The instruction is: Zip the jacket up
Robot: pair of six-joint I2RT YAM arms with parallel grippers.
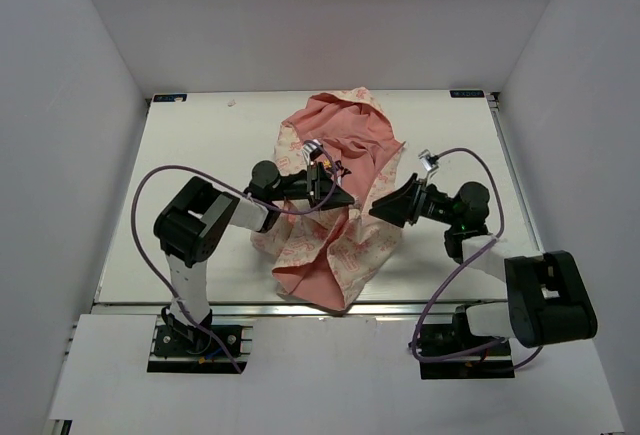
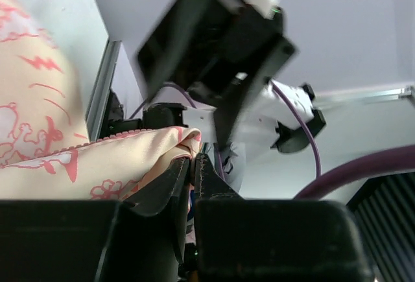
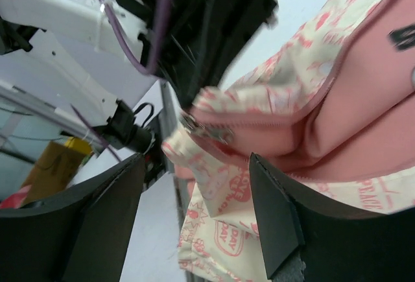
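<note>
Child's jacket [image 1: 345, 255] lay crumpled mid-table [image 1: 200, 155], front open, pink lining showing at far end. L gripper [image 2: 192, 168] had jaws nearly closed, pinching jacket's cream printed edge. R gripper [image 1: 385, 207] stood over jacket's right side, jaws wide apart, gripping nothing. Wrist cam: pink zip trim w/ small metal fitting [image 3: 193, 125] lay ahead of its fingers.

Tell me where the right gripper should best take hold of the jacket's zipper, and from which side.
Probably the small metal zipper pull, which sticks out at the folded corner of the jacket. It lies straight ahead of the open right gripper, so come straight on and close across it.
</note>
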